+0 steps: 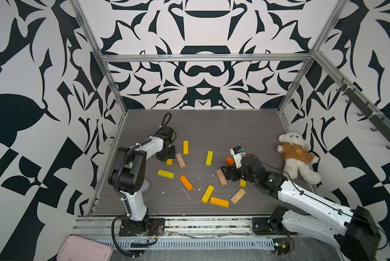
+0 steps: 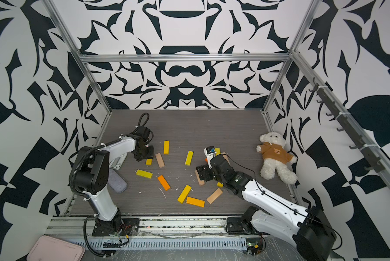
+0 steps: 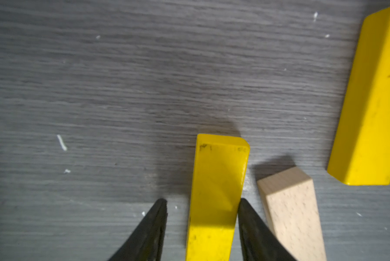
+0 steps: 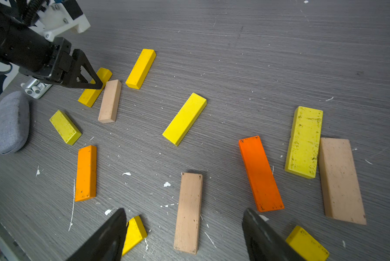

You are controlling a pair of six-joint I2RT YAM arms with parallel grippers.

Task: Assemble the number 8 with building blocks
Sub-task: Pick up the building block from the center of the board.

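Blocks: The building blocks (image 1: 209,158) lie scattered over the middle of the tabletop (image 1: 234,126). They are yellow, orange and pale tan, and they point every which way. No 8 shape shows yet.
Block being picked: A yellow block (image 3: 216,192) on the left side of the bunch. A tan block (image 3: 291,214) lies just beside it, on its right.
How they handle: They look like wood, so I think they are light and hard and will not bend or break. The paint looks smooth, so a block could slip or spin if pinched near one end.
Where to hold: Across the two long sides, near the middle.
Left gripper: The left gripper (image 3: 202,200) is down low and narrow, with one jaw on each side of the yellow block. The jaw next to the tan block touches the yellow one. The other jaw has a small gap, so nothing is held yet.
Right gripper: The right gripper (image 4: 183,210) is wide and holds nothing. It hangs over a second tan block (image 4: 188,192) on the right side of the bunch.
Watch out: One jaw sits in the thin gap between yellow and tan, so it may bump the tan block.
Other things: A white teddy bear (image 1: 297,158) lies by the right wall, well apart from the blocks.
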